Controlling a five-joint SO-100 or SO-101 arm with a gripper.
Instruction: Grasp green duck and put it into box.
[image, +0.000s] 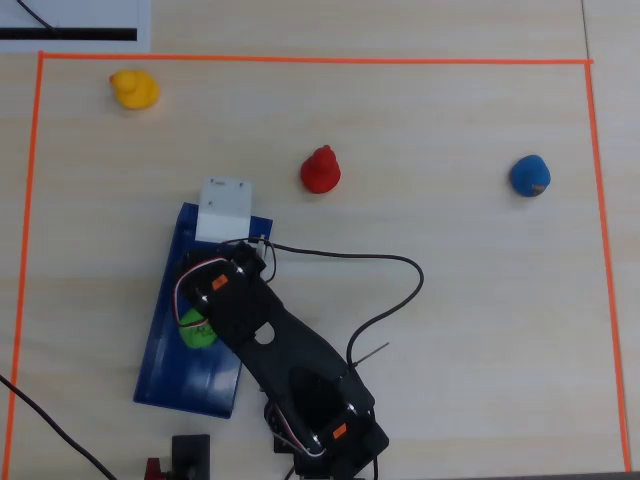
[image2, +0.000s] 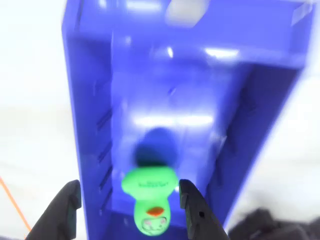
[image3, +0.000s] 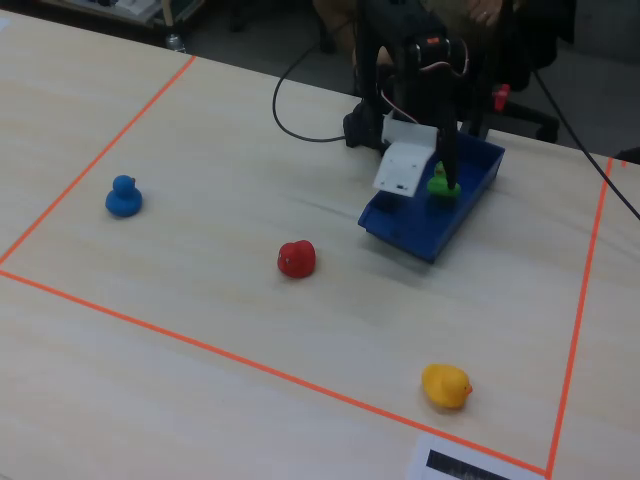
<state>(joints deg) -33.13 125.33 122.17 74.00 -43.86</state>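
Observation:
The green duck (image2: 150, 202) is inside the blue box (image2: 90, 125), near its middle, with its face toward the wrist camera. My gripper (image2: 130, 189) is open and hangs over the box's middle and far part. The duck sits between the jaws: the right jaw is close beside it and the left jaw stands well apart, outside the box wall. In the overhead view the duck (image: 196, 331) shows in the box (image: 170, 365), partly hidden by the arm and gripper (image: 207, 308). In the fixed view the duck (image3: 438, 185) sits in the box (image3: 420, 235) under the gripper (image3: 447, 178).
A red duck (image: 321, 170), a blue duck (image: 529, 176) and a yellow duck (image: 133, 89) stand on the table inside the orange tape border (image: 300, 59). A black cable (image: 380, 290) loops to the right of the arm. A white plate fixed to the gripper hangs over the box's far end.

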